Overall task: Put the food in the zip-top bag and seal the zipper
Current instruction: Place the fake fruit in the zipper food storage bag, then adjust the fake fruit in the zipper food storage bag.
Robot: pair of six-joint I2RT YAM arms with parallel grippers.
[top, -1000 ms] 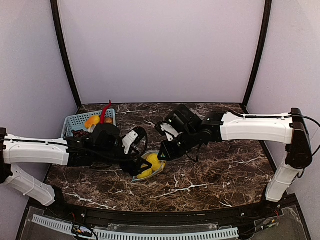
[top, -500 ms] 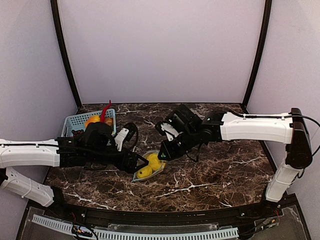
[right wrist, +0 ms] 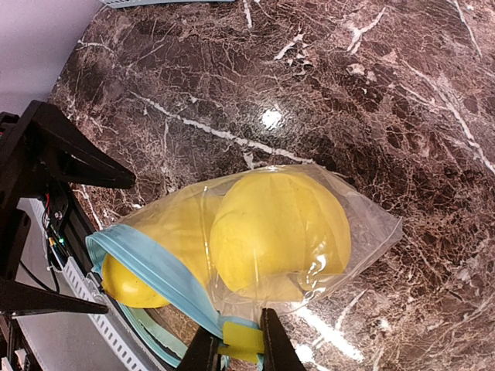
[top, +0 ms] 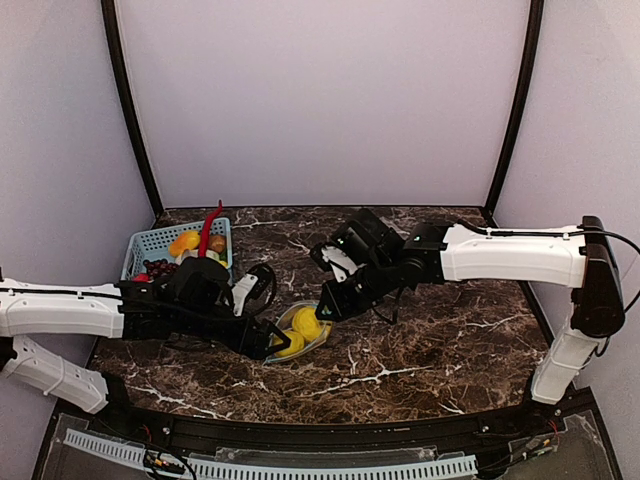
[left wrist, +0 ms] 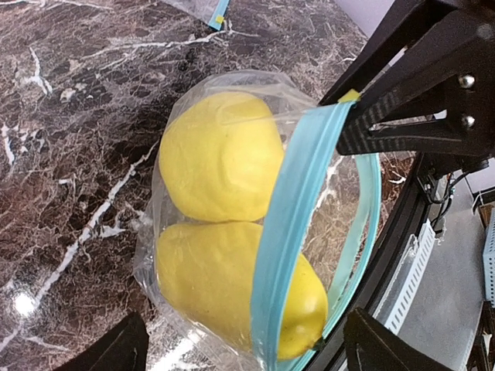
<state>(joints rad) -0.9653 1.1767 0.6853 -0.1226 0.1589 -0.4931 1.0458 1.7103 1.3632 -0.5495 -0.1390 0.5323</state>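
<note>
Dark marble table (top: 450, 350) is seen under the bag (right wrist: 363, 224); both lemons (left wrist: 220, 154) are already inside. Its zipper (left wrist: 282, 232) gapes (unsealed), one corner pinched by the right gripper (right wrist: 236, 352), while the left gripper (top: 268, 338) is spread wide nearby

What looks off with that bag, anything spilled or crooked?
Nothing has spilled. The zipper of the zip-top bag gapes open, its two teal strips bowed apart, and one lemon sits right at the mouth. The right hand pinches one end of the zipper.
</note>
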